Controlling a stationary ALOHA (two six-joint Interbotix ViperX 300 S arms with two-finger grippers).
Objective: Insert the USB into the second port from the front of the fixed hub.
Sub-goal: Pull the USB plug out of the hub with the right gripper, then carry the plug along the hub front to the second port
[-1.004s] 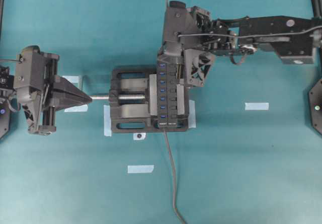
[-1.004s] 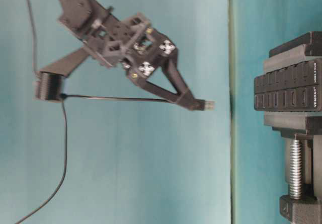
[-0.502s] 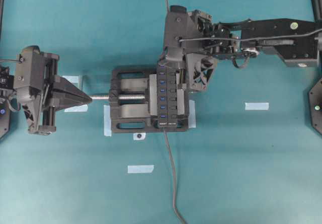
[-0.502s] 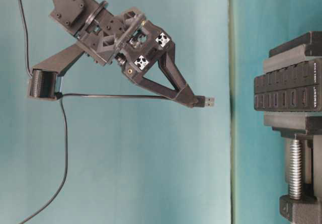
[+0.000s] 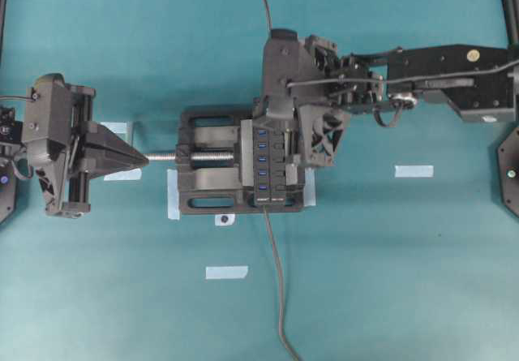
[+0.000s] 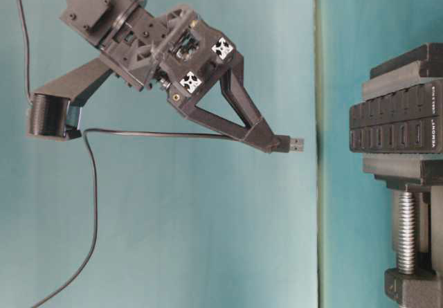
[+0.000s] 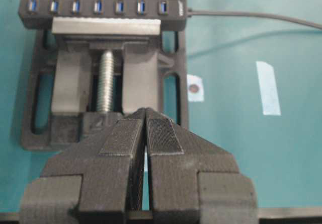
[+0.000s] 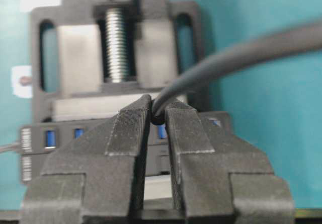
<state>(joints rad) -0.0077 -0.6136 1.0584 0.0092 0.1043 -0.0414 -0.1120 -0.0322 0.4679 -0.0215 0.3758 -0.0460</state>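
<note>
The small black USB plug with its silver tip sits pinched at the tip of the right gripper, its thin dark cable trailing away toward nine o'clock. It hangs in the air, apart from the long black multi-port hub at three o'clock, clamped in the black vise. The left gripper rests near the silver screw, fingers pressed together on nothing.
</note>
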